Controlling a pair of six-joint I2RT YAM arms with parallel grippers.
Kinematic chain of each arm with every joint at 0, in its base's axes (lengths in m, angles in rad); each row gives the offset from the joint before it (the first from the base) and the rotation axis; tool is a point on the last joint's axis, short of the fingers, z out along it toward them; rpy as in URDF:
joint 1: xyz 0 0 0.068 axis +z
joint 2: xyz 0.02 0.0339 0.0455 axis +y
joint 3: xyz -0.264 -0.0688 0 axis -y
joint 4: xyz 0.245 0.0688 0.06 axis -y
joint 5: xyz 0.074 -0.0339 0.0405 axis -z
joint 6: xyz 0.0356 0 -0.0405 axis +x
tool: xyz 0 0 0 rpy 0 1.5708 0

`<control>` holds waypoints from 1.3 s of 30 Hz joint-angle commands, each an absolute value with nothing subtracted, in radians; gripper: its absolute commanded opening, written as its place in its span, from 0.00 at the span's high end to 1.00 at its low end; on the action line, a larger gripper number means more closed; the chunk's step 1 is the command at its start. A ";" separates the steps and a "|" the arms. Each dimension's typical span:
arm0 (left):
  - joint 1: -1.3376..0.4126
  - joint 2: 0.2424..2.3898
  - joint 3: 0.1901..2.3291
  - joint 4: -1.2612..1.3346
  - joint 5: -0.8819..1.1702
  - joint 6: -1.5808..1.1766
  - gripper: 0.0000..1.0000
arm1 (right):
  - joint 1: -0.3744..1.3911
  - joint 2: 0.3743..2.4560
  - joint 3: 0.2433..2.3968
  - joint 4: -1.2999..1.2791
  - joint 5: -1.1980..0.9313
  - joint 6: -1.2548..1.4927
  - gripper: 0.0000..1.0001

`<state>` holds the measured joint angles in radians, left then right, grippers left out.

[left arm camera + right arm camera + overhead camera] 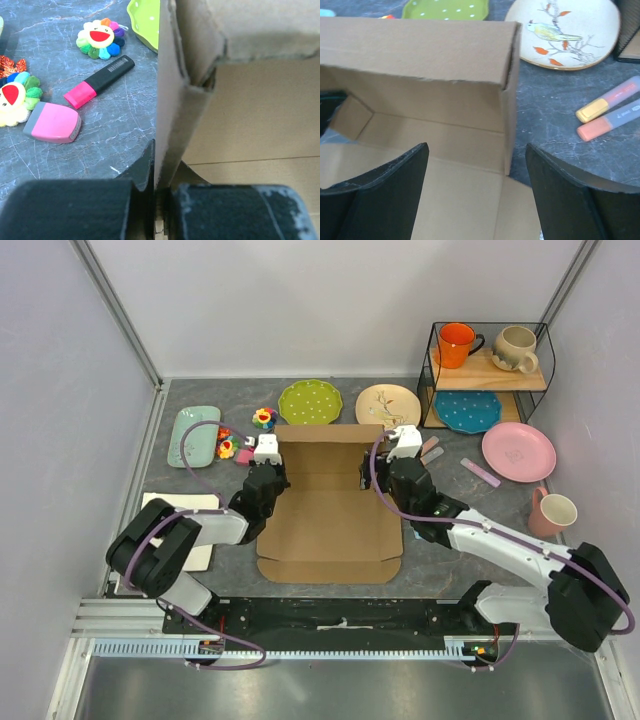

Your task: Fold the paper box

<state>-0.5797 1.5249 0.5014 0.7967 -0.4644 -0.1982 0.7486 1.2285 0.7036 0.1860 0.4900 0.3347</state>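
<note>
From above, the paper box [330, 520] lies in the middle of the bench [232, 575] between my arms. Its far end has the walls raised, and the near panel lies flat toward me. I judge it light and stiff, a corrugated sheet that bends willingly only along its creases and dents if pinched hard. The best hold is a wall's free edge close to a corner. My left claw [268, 455] sits at the left wall and my right claw [395, 445] at the right one.

At my left wrist, the left claw [159, 192] is clamped tight on the upright left wall, one finger [75, 210] outside and the other inside.

At my right wrist, the right claw [477, 170] stands wide and holds nothing. The right wall's edge rises between its fingers [385, 200], and as far as I can tell it touches neither.
</note>
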 commanded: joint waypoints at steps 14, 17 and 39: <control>-0.580 1.615 0.537 0.986 -0.540 -0.187 0.98 | 0.623 0.953 0.736 0.086 0.138 0.461 0.05; -0.580 1.618 0.541 0.985 -0.520 -0.175 0.98 | 0.514 0.998 0.739 0.142 0.097 0.529 0.05; -0.580 1.651 0.638 0.848 -0.408 -0.121 0.95 | 0.362 1.379 0.670 0.523 -0.041 0.644 0.23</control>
